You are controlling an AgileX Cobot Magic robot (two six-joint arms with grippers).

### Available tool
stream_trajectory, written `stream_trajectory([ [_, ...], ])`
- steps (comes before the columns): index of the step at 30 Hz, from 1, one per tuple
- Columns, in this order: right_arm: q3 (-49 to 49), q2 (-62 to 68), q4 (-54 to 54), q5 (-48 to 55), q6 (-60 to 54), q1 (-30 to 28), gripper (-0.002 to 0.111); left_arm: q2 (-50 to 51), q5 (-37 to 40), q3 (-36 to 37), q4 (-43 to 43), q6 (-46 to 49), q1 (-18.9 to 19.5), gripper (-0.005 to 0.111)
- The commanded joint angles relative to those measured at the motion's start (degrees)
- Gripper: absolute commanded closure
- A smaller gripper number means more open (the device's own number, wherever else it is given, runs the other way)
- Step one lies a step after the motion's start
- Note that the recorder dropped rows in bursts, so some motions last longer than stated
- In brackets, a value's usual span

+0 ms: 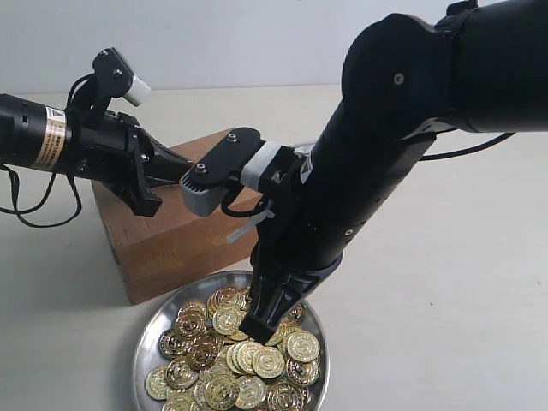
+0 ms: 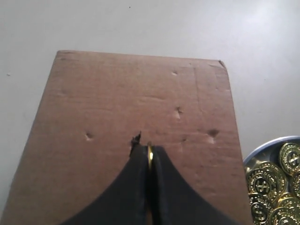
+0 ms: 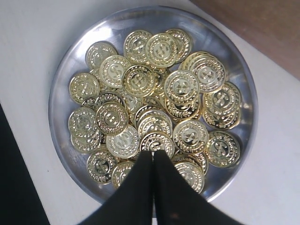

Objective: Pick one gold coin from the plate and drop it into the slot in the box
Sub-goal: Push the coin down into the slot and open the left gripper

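Note:
The brown box (image 1: pixel 171 240) stands behind the silver plate (image 1: pixel 141 351), which is heaped with gold coins (image 1: pixel 248 360). My left gripper (image 2: pixel 150 149) is shut on one gold coin (image 2: pixel 150 157), held edge-on just above the box top (image 2: pixel 140 98). The dark, ragged slot (image 2: pixel 136 139) shows right beside the tip, partly hidden by a finger. In the exterior view the left gripper (image 1: pixel 184 167) reaches over the box top. My right gripper (image 3: pixel 153 152) is shut with nothing visible between its fingers, its tips low over the coins (image 3: pixel 140 79) on the plate (image 3: pixel 61 84).
The right arm (image 1: pixel 377 171) leans across the middle, its grey wrist camera (image 1: pixel 223 171) close to the left gripper over the box. Small dents mark the box top (image 2: pixel 213 133). A cable (image 1: pixel 34 205) hangs from the left arm. Pale tabletop (image 1: pixel 445 325) surrounds everything.

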Motion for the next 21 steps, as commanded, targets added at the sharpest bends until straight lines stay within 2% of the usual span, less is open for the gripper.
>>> stream_trajectory([
  [1,0.0,-0.6,-0.2,-0.3,-0.2,-0.2,0.108,1.2,1.8,0.2,0.9,1.7,-0.2,0.107],
  [12,0.0,-0.6,-0.2,-0.3,-0.2,-0.2,0.108,1.2,4.6,0.1,0.9,5.9,-0.2,0.107],
  [21,0.0,-0.6,-0.2,-0.3,-0.2,-0.2,0.108,1.2,2.9,-1.9,-0.9,5.5,-0.2,0.107],
])
